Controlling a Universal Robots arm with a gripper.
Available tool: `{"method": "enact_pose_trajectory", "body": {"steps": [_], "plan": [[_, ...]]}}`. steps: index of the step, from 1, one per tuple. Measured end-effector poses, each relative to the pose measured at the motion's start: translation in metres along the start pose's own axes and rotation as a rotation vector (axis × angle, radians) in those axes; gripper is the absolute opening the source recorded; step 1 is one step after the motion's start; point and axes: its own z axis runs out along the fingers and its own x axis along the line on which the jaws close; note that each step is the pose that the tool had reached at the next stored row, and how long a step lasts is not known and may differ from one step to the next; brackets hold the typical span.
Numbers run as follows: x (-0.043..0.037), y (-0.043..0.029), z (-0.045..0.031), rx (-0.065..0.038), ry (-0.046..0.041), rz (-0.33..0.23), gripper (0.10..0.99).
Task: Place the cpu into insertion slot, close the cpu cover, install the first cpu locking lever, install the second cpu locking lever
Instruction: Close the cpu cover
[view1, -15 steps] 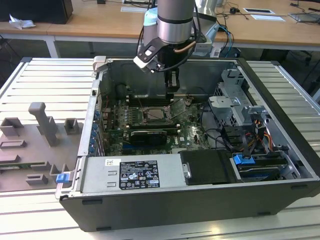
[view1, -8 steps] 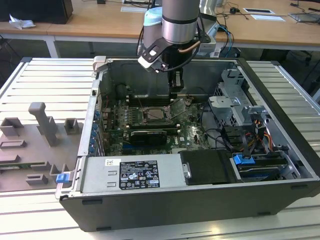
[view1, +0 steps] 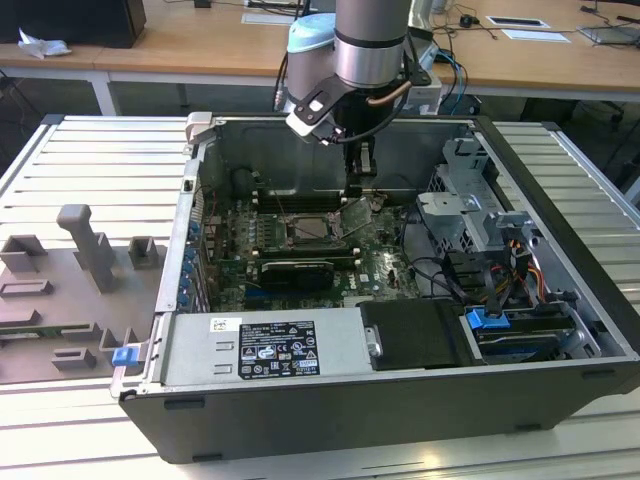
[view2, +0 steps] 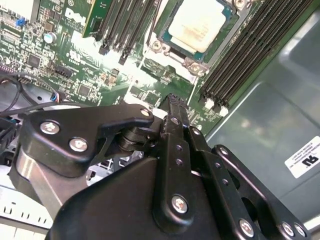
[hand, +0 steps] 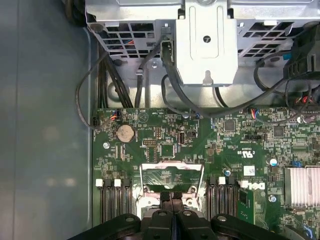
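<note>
Nearest you in the exterior view, the open computer case (view1: 330, 420) lies on the slatted surface (view1: 60, 160), a grey labelled box (view1: 270, 347) along its near wall. Past that box you reach the green board (view1: 385, 270) and, on it, the insertion slot (view1: 318, 232). In the second wrist view you can see the cpu (view2: 200, 25) lying flat in that slot, its pale face uncovered, with the long black memory slots (view2: 240, 55) beside it. Just right of the slot in the exterior view, the cpu cover (hand: 172, 165) stands raised on its hinge, the board showing through its cut-out. Your pincer (hand: 171, 196) hangs right at that cover, fingertips (hand: 165, 196) pressed together with nothing visible between them. Whether they touch the frame, you cannot tell.
</note>
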Motion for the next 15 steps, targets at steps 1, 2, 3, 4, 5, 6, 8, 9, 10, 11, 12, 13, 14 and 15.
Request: {"method": "enact_pose_trajectory", "body": {"steps": [1,2,3,4,5,6,8,9,10,11,12,13,14,15], "plan": [[0.0,0.0002,-0.0009,0.0,0.0,0.0,0.106],[0.0,0.0004,-0.0024,0.0,0.0,0.0,0.106],[0.0,0.0007,-0.0031,0.0,0.0,0.0,0.106],[0.0001,0.0009,-0.0034,0.0,0.0001,0.0,0.106],[0.0001,0.0018,-0.0034,0.0,0.0003,0.0,0.106],[0.0001,0.0041,-0.0035,0.0,0.0,0.0,0.106],[0.0002,0.0096,-0.0031,0.0,0.0,0.0,0.106],[0.0002,0.0137,-0.0029,0.0,0.0,0.0,0.106],[0.0003,0.0173,-0.0027,0.0,0.0001,0.0,0.106],[0.0003,0.0194,-0.0026,0.0,0.0,0.0,0.106],[0.0003,0.0208,-0.0025,0.0,0.0,0.0,0.106],[0.0003,0.0227,-0.0024,0.0,0.0,0.0,0.106],[0.0003,0.0241,-0.0024,0.0,0.0,0.0,0.106],[-0.0001,0.0254,-0.0021,0.0,0.0,0.0,0.106]]}}
